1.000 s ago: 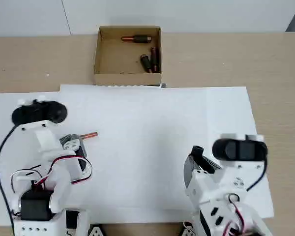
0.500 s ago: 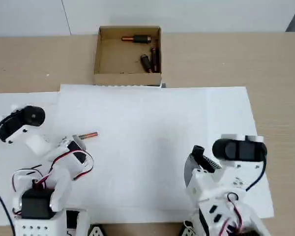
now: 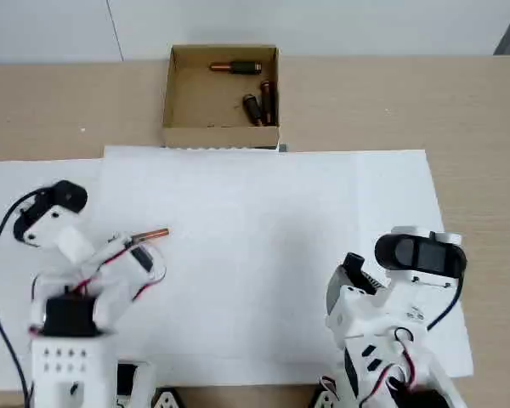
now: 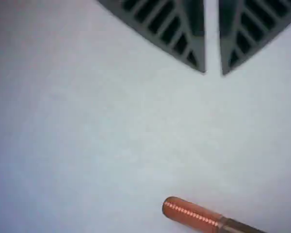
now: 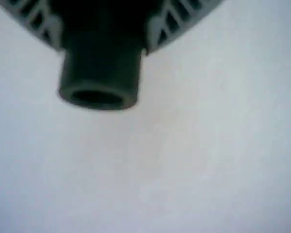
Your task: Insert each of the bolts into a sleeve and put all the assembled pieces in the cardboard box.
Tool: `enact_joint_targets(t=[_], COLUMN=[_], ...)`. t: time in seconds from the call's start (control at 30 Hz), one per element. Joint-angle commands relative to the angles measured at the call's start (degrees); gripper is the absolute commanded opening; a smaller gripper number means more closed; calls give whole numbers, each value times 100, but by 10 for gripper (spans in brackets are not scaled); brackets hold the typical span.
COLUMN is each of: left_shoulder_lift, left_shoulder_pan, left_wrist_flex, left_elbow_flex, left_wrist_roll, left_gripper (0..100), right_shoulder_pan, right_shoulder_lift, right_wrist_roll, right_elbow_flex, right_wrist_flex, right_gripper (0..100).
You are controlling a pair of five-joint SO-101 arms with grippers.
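The left end effector (image 4: 213, 72) hangs low over the white sheet (image 3: 263, 221). Its two jaws are only a tiny bit apart, and nothing is in them. The bolt (image 4: 191, 214) lies flat on the sheet near it, not touching it, toward the left edge of the desk (image 3: 459, 102). The right end effector (image 5: 103, 34) squeezes tight on the black sleeve (image 5: 99, 77). The sleeve's hole pokes out past the tips. This arm is by the near edge, on the right side.

What could go wrong? I think the left jaws are too close together to go around the bolt, so they could bump it. The bolt is round, so a bump could make it roll away. If it gets pinched at its very end, it could tip and miss the hole in the sleeve.

The cardboard box (image 3: 221, 136) sits by the far edge with three finished pieces (image 3: 235, 66) inside. It is well apart from both arms, so a weak grip could drop the new piece on the way.
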Motion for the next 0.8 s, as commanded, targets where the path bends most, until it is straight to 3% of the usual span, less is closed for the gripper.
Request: enact_joint_targets(t=[0.0,0.23,0.53,0.77], left_shoulder_lift=[914,2470,3640,4396], left_shoulder_pan=[-18,-18,-26,-607], left_wrist_flex=[132,536,985,941], left_elbow_flex=[-664,-1613,-2642,-2774], left_wrist_roll=[167,545,809,870], left_gripper=[9,118,119,120], right_shoulder_pan=[48,48,57,57], right_shoulder_lift=[-4,-4,-4,-4], right_wrist_roll=[53,53,62,62], right_elbow_flex=[-18,-18,70,79], right_wrist_flex=[-136,-101,-119,-119], right_gripper=[2,2,3,3])
